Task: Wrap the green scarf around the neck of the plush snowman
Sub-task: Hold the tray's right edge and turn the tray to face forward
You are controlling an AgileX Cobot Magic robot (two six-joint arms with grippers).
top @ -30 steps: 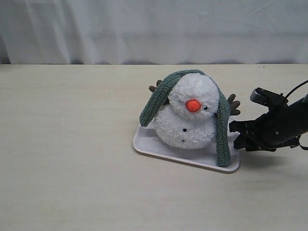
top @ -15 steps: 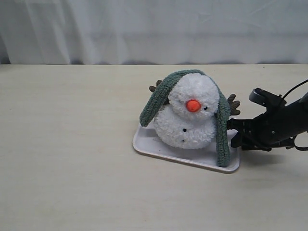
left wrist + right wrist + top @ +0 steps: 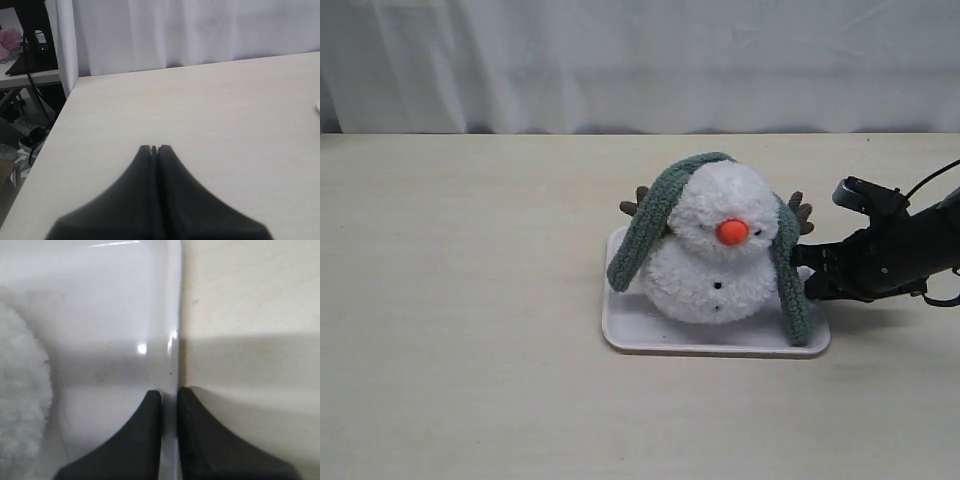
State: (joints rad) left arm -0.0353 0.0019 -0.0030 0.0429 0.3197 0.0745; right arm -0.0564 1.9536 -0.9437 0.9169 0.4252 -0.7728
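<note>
The plush snowman (image 3: 715, 255) sits on a white tray (image 3: 650, 335) mid-table, orange nose facing the camera. The green scarf (image 3: 645, 230) lies over the top of its head. One end hangs down past each side of its body, the right end (image 3: 792, 290) reaching the tray's corner. My right gripper (image 3: 810, 280) is at the tray's right edge. In the right wrist view it (image 3: 170, 392) is shut on the tray's rim (image 3: 174, 340), with white snowman fluff (image 3: 20, 390) beside it. My left gripper (image 3: 154, 148) is shut and empty over bare table, outside the exterior view.
A white curtain (image 3: 640, 60) hangs behind the table's far edge. The left wrist view shows the table's side edge (image 3: 60, 125) with cables and clutter on the floor beyond it.
My right gripper moved in to the tray's right edge and shut on the rim. The tray, with the snowman and scarf, has swung round and now sits square to the camera.
</note>
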